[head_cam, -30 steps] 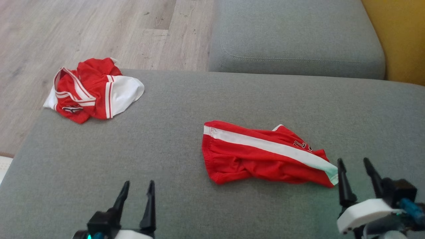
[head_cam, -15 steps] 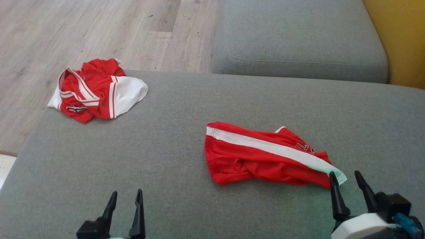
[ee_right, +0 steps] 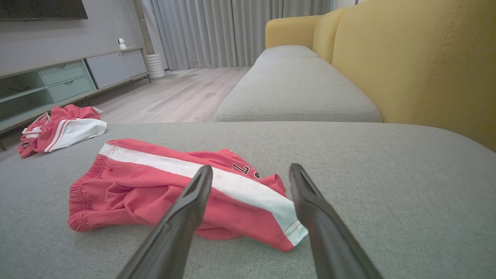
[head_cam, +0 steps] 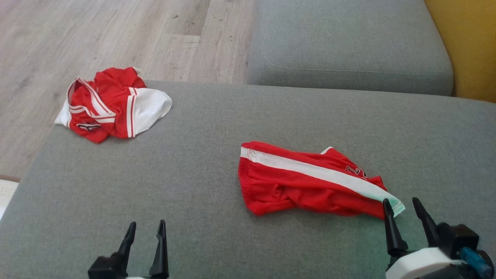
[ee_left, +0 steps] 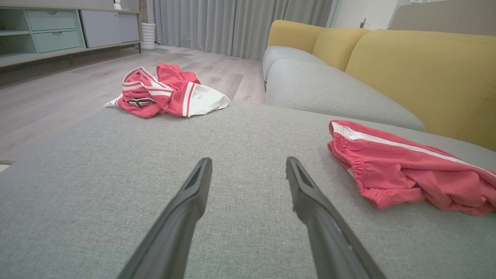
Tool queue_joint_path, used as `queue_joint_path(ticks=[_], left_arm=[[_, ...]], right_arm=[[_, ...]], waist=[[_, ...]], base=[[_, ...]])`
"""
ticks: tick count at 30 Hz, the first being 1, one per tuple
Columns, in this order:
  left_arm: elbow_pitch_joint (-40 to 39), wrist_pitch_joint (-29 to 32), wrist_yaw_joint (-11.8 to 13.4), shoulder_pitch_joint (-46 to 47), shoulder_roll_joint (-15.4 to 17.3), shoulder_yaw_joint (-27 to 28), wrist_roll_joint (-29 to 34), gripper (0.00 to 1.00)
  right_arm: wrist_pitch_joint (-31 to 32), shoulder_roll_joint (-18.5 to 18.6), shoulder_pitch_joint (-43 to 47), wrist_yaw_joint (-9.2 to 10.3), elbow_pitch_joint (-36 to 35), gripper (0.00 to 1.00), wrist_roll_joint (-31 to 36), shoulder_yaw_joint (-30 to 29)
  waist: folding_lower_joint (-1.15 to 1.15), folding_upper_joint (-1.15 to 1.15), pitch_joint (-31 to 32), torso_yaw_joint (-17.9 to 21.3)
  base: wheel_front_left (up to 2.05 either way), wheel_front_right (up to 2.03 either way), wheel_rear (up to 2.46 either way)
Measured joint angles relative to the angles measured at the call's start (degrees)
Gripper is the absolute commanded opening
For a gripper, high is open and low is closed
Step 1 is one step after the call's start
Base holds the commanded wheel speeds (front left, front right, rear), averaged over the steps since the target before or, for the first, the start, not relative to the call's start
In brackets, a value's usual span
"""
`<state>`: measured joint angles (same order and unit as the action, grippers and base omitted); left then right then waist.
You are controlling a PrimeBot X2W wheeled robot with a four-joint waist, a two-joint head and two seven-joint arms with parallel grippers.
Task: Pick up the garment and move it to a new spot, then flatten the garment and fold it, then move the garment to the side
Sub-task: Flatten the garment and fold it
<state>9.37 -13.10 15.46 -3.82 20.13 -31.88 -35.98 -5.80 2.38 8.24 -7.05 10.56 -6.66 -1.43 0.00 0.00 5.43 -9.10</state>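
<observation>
The red shorts [head_cam: 310, 182] lie crumpled on the right half of the grey sofa cushion [head_cam: 201, 155], nearer its near edge than its far one. The gathered waistband points toward the cushion's left edge. A white stripe runs from the waistband across to the hem at the right, and some black lettering shows on a fold by the far side.

The right gripper [head_cam: 400, 200] sits at that hem, jaws open and holding nothing. In the right wrist view the white hem corner lies between its two fingers; whether they touch the cloth cannot be told. The left gripper [head_cam: 147, 222] is over bare cushion by the near edge, well apart from the shorts, jaws likewise open and empty.

A red-and-white jersey [head_cam: 112, 104] is bunched at the cushion's far left corner, part of it hanging past the edge. Beyond the far edge are a second grey seat cushion [head_cam: 348, 42], a yellow backrest [head_cam: 465, 46] and the wooden floor [head_cam: 97, 35].
</observation>
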Motion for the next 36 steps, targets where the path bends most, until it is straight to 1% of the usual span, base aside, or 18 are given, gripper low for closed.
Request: queue_joint_path(ticks=[9,13,15,17,21,24,27,30,36], left_arm=[[-0.11,1.44,-0.18,0.66,0.46,-0.64,0.0,1.0],[-0.21,5.15,-0.57,5.45,1.09,-1.81,0.35,1.0],[-0.27,8.44,-1.6,9.13,0.79,-3.39,0.76,1.0],[-0.02,11.9,-2.08,12.95,-0.44,-5.19,0.76,1.0],[2.94,19.68,-3.88,20.03,-4.98,-8.01,0.1,1.0],[6.33,24.23,-3.9,24.65,-7.48,-8.71,-1.34,1.0],[9.88,25.79,-3.87,28.49,-9.38,-8.14,-2.7,1.0],[13.39,25.99,-4.13,31.42,-10.56,-7.16,-2.99,1.0],[18.23,26.24,-6.33,36.16,-12.36,-6.71,-4.54,1.0]], right_arm=[[0.34,0.0,-0.02,0.0,-0.67,1.0,0.02,0.36],[1.09,0.0,-0.2,0.0,-1.44,1.0,0.23,0.4],[1.55,0.0,-0.69,0.0,-2.11,1.0,1.01,0.33],[1.88,0.0,-1.04,0.0,-2.92,1.0,1.54,0.23],[3.31,0.01,-2.29,0.0,-4.75,1.0,2.72,-0.16],[4.24,0.02,-3.96,0.0,-6.13,1.0,3.25,0.29],[4.94,0.01,-5.79,-0.01,-6.93,1.0,3.32,1.18],[5.15,0.03,-6.85,-0.01,-7.87,1.0,3.74,1.23],[5.56,0.04,-8.35,0.0,-8.01,1.0,4.22,1.15]], waist=[[0.0,0.0,-1.07,0.05],[0.0,0.0,-2.31,0.13],[0.0,0.0,-3.08,0.16],[0.0,0.0,-3.95,0.18],[0.0,0.0,-6.02,0.35],[0.01,0.0,-8.07,0.94],[0.01,0.0,-10.13,1.98],[0.01,0.0,-12.18,3.25],[0.02,0.0,-15.84,5.77]], base=[[0.0,0.0,0.0],[0.0,0.0,0.0],[0.0,0.0,0.0],[0.0,0.0,0.0],[0.0,0.0,0.0],[0.0,0.0,0.0],[0.0,0.0,0.0],[0.0,0.0,0.0],[0.0,0.0,0.0]])
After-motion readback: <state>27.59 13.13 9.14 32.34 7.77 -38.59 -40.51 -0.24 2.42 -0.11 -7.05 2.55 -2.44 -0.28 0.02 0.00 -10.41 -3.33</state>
